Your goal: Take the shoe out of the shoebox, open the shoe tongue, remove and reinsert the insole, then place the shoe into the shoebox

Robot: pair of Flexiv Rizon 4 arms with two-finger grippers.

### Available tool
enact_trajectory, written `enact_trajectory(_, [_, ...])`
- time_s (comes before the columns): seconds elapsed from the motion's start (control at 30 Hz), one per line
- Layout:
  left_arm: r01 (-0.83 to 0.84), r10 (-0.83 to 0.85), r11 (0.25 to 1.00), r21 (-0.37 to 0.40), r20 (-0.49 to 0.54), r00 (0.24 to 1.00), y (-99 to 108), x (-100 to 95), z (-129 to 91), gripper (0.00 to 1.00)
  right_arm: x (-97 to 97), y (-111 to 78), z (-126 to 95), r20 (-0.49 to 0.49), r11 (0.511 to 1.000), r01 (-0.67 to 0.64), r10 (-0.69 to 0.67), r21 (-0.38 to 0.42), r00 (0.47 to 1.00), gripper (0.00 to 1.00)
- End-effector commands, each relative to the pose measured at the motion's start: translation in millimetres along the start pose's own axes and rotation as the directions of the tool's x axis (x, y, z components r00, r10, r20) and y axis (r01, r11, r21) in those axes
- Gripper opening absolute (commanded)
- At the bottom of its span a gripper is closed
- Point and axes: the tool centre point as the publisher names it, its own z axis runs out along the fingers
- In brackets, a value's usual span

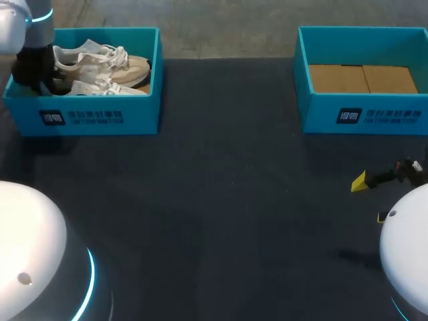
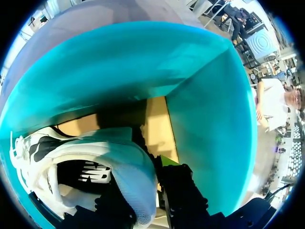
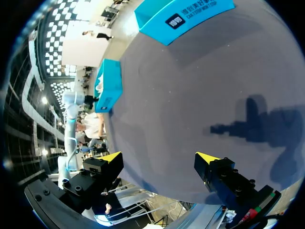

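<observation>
Table (image 1: 221, 221) w/ L shoebox (image 1: 100, 117), R shoebox (image 1: 364, 115)

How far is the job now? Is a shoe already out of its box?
Nothing looks finished: both shoes lie in the left box. In hand: the left gripper is down inside that box, at the heel of one shoe. The right gripper hangs open over the table, holding nothing. Left to do: lifting the shoe out, then every later step.

The shoebox (image 1: 134, 100) is matt cardboard, the shoe (image 1: 100, 67) seemingly suede and mesh, the table (image 1: 214, 221) dull cloth.
</observation>
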Motion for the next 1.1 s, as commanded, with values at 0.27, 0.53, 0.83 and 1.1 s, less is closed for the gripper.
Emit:
enact_trajectory(0.27, [-0.001,0.001,1.0,-0.005,-0.014,1.0,-4,13.1,1,0.0,0.0,-10.9,-7,0.001,1.0,-0.001,0.001,-0.016,1.0,1.0])
enact_trajectory(0.53, [-0.005,0.005,1.0,-0.013,-0.03,1.0,-6,18.6,-2,0.0,0.0,-10.9,-7,0.001,1.0,-0.001,0.001,-0.016,1.0,1.0])
enact_trajectory(0.83, [-0.003,0.002,1.0,-0.013,-0.048,0.999,-9,25.5,-4,0.0,0.0,-10.9,-7,0.001,1.0,-0.001,0.001,-0.016,1.0,1.0])
enact_trajectory(1.1, [0.03,-0.03,0.998,-0.05,-0.014,0.999,-6,23.7,-24,0.0,0.0,-10.9,-7,0.001,1.0,-0.001,0.001,-0.016,1.0,1.0])
